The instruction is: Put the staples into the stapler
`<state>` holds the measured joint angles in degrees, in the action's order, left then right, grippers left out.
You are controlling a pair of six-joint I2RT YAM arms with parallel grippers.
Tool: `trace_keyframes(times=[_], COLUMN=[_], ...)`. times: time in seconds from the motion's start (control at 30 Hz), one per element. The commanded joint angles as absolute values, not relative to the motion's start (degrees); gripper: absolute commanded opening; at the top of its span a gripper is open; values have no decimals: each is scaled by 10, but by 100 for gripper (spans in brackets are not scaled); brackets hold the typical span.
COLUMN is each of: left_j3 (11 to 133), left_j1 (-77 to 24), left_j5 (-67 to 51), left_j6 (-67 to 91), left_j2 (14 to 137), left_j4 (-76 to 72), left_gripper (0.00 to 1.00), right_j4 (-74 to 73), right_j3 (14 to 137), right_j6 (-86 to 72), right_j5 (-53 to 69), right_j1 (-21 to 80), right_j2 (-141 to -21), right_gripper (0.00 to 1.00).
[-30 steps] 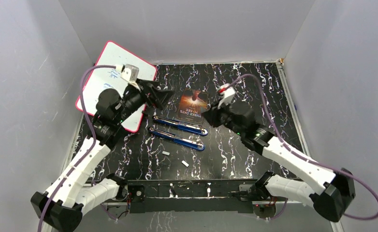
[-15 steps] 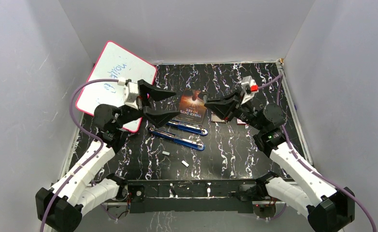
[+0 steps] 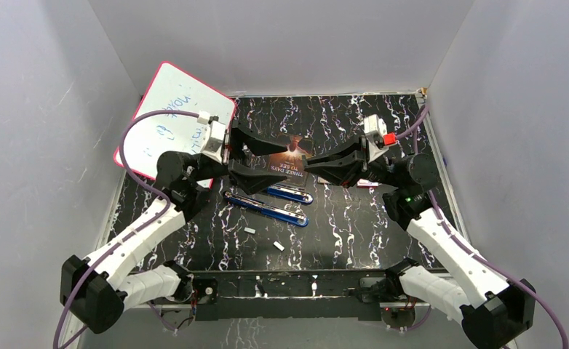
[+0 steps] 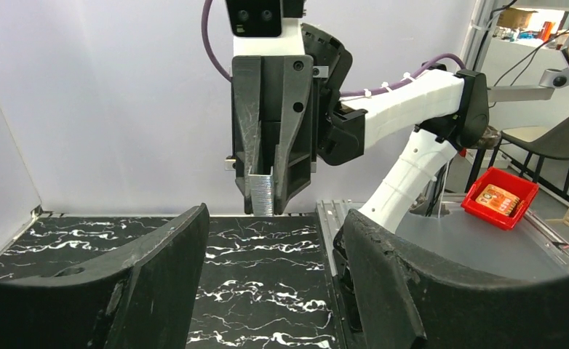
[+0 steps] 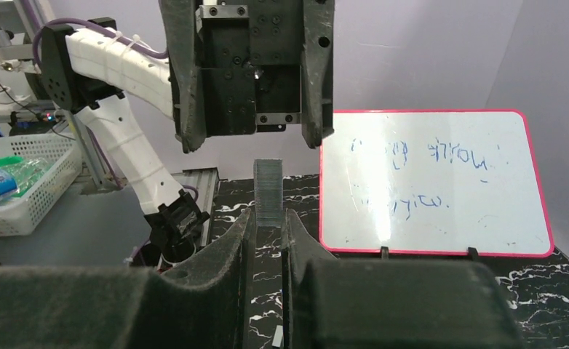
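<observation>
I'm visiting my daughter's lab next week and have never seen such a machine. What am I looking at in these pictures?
This is a robot with two arms bolted at the near edge of a black table. One picture looks down from above. The other two come from a camera on each wrist, so each shows its own claw at the bottom and the other arm facing it. The right claw is shut on a short strip of staples, held in the air. The left claw faces it, open and empty. On the table lie two long blue staplers, each seemingly opened out flat, and two small loose staple pieces. A whiteboard stands at the far left.
</observation>
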<state>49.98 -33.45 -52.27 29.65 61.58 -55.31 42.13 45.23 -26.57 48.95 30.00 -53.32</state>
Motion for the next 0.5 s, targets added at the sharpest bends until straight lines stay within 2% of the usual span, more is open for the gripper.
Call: trace_keyframes(times=[0.0,0.3,0.47], left_j3=[525,544,549], left_j1=[-350,-383,-390], left_j5=[-495,-486,-488], left_j6=[288,275,273], left_j2=[618,650,662], left_j4=[-592,-593,-593], left_gripper=[66,65,58], right_j4=[441,427,428], right_j3=[486,491,495], right_j6=[-249,-244,-249], right_j5=[511,519,521], right_j1=[299,299,299], right_j2=[-524,-527,-523], right_gripper=[0,0,0])
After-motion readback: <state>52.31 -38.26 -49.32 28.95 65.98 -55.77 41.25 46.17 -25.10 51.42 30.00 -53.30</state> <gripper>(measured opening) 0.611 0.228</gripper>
